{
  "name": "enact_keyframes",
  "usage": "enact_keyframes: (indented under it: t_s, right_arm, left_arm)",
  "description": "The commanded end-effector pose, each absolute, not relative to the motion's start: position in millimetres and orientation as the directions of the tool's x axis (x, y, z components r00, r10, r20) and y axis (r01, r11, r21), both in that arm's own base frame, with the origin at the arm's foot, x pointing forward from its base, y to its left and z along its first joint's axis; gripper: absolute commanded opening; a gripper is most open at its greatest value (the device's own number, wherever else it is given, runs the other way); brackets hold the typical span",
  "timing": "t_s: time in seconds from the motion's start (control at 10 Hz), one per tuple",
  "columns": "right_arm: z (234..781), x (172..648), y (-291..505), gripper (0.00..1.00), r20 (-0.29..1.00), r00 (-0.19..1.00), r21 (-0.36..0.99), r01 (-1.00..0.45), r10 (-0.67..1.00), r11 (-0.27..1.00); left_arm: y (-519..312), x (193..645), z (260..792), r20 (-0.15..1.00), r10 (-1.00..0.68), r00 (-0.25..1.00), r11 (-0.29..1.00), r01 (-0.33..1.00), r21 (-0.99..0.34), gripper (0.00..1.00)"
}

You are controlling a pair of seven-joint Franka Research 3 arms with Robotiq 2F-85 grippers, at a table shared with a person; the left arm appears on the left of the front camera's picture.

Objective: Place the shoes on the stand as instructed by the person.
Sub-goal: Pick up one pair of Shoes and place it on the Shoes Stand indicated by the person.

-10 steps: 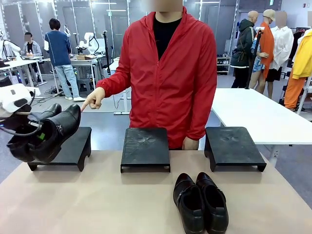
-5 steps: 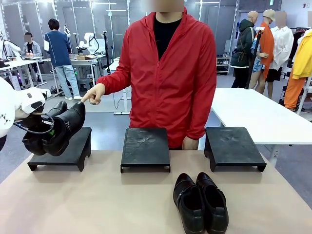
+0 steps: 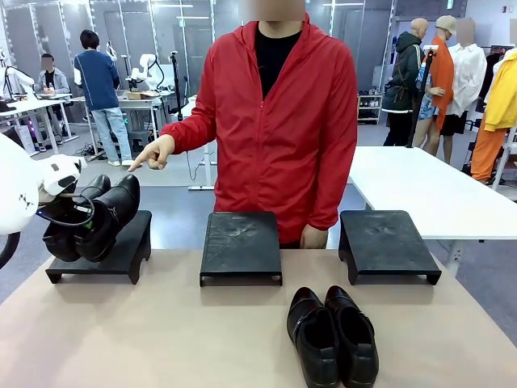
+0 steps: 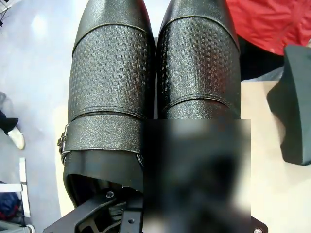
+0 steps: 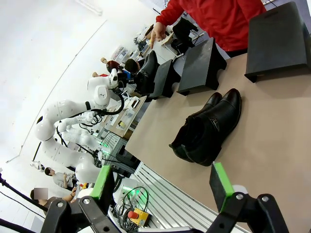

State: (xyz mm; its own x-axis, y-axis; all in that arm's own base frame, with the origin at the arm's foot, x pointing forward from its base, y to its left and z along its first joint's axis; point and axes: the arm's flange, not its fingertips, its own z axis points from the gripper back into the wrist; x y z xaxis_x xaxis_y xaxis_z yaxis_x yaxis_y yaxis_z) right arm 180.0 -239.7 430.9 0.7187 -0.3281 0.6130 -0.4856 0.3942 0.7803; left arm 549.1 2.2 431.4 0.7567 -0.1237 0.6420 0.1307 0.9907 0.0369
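Note:
My left gripper [image 3: 71, 215] is shut on one pair of black shoes [image 3: 101, 217], its fingers hidden inside them. The pair hangs tilted, toes up toward the person, heels low over the left stand [image 3: 123, 249]; I cannot tell whether they touch it. The left wrist view looks down on both textured toe caps of the held shoes [image 4: 114, 73]. The person [image 3: 283, 121] in the red jacket points a hand [image 3: 153, 153] at the left stand. A second pair of shoes [image 3: 333, 335] lies on the table near the front. My right gripper [image 5: 163, 187] stands open, off to the side of that second pair [image 5: 209, 128].
A middle stand [image 3: 241, 242] and a right stand [image 3: 386, 242] sit bare along the table's far edge. The person's other hand [image 3: 313, 237] rests between them. A white table [image 3: 428, 190] stands behind on the right.
My left gripper has carried the held pair to the right and down onto the left stand's area. The person's pointing hand has stayed over that stand.

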Motion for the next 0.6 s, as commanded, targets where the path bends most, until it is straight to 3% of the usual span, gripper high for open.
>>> enact_keyframes:
  t_s: [0.0,0.5]
  right_arm:
    - [433,179,-240,1.00,0.631,0.704,0.768,-0.504,-0.327,0.396]
    - [433,179,-240,1.00,0.631,0.704,0.768,-0.504,-0.327,0.396]
  left_arm:
    - [12,571,431,0.677,-0.136,0.723,0.989,0.133,0.057,0.08]
    - [15,587,410,0.663,-0.118,0.739,0.993,0.108,0.056,0.08]
